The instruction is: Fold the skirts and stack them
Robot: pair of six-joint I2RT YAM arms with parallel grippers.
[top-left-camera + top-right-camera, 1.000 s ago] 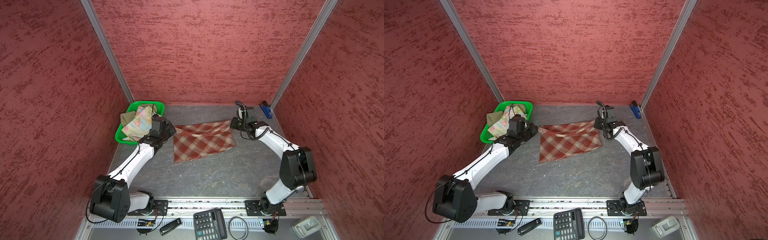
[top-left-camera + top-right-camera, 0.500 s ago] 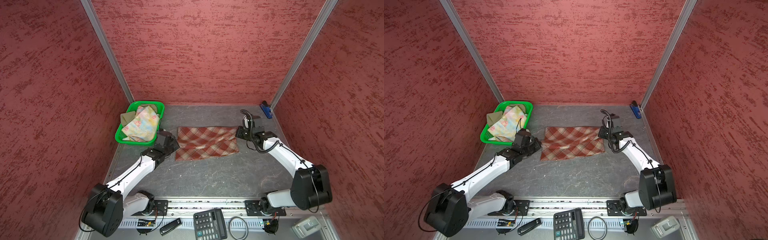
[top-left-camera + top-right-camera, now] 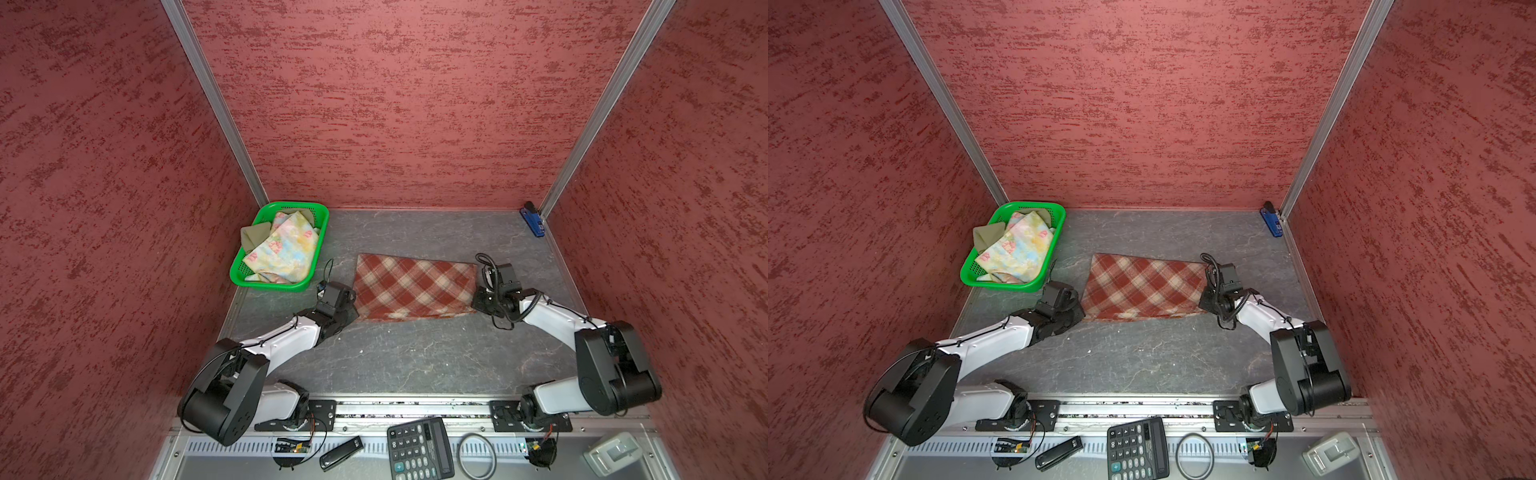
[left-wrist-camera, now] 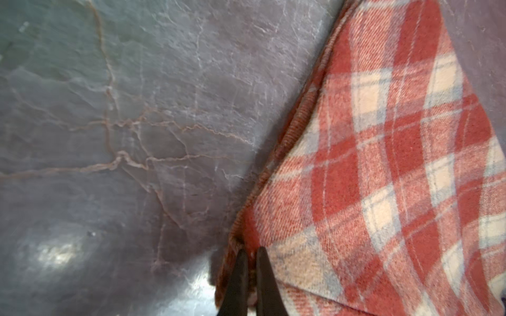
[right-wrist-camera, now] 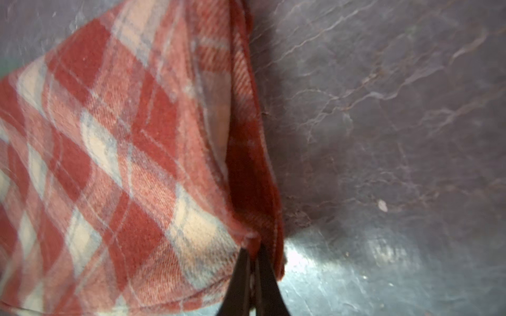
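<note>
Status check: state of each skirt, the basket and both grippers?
plaid skirt, folded over, flat on the table.
green basket, upright, holding two skirts.
floral skirt, crumpled, on top in the green basket.
olive skirt, in the green basket, partly under the floral skirt.
left gripper, shut on a plaid skirt corner.
right gripper, shut on another corner.

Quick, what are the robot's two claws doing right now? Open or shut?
Left gripper: closed, pinching a corner of the plaid skirt.
Right gripper: closed, pinching another corner of the same skirt.
</note>
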